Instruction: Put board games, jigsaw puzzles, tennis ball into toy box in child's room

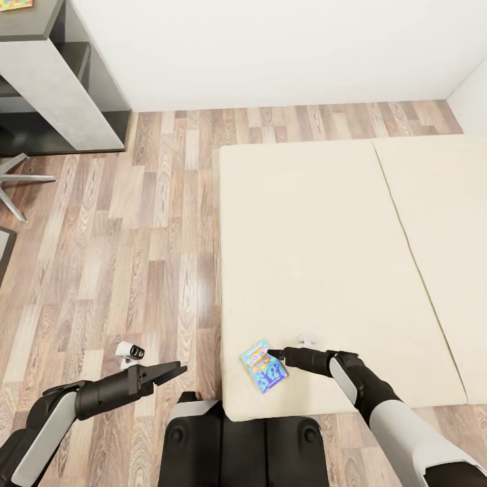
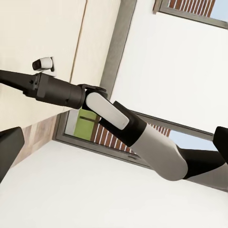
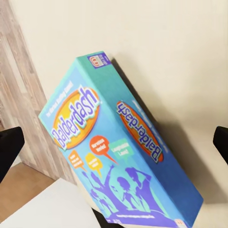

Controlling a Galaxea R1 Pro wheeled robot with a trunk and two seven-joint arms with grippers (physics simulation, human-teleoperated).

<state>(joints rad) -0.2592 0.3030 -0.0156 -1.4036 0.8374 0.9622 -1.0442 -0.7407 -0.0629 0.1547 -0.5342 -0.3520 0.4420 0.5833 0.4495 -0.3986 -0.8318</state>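
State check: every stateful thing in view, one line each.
Blue Balderdash board game: lying on the bed near its corner, lid closed.
Right tool: open, fingers astride the game.
Left tool: over the floor, empty; open or shut unclear.
Bed: mattress bare apart from the game.

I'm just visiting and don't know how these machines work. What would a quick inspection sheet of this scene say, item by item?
Surface: beige two-section bed on a wood-plank floor.
Job's things: small blue board game near the bed's front corner, lying flat in the right wrist view; a patterned corner on the table at top left.
Clutter: nothing seen.
Grippers: right gripper at the blue box, fingers apart on either side of it; left gripper over the floor, holding nothing, opening unclear.
Cables: nothing seen.
Surroundings: white walls, grey desk side, chair legs, a window in the left wrist view.
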